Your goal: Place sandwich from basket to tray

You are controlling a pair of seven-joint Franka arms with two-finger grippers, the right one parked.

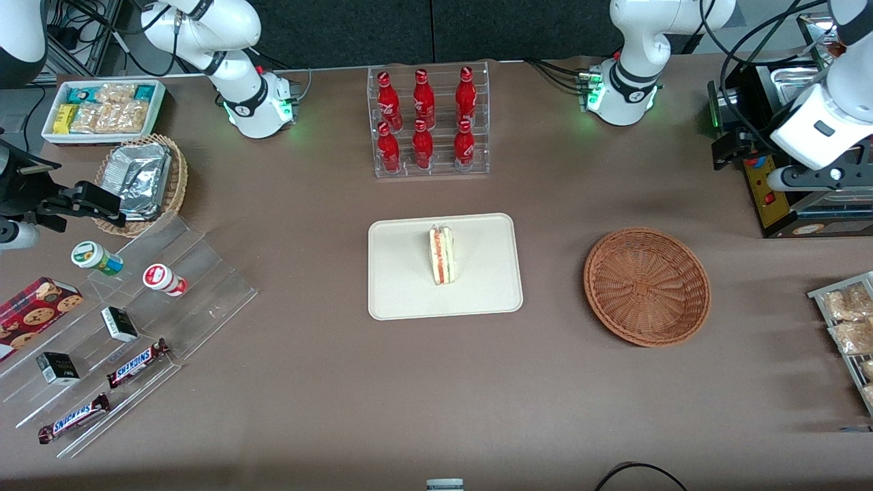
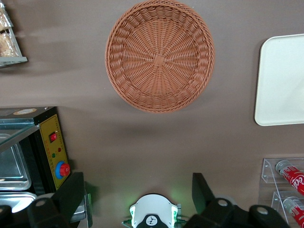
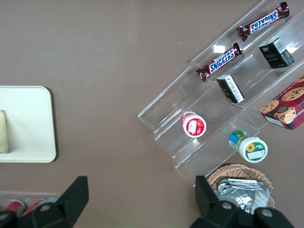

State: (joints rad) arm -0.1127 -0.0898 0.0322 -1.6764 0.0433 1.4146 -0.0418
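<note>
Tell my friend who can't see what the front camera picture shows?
A sandwich stands on a cream tray mid-table, and the brown wicker basket beside it is empty. The gripper is open, raised toward the working arm's end of the table.

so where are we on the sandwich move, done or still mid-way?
Looks done. The sandwich stands on its edge on the tray, and the basket is empty. Nothing is in hand: the gripper is open, raised near the working arm's end of the table, farther from the front camera than the basket. Nothing visible is left to move.
</note>
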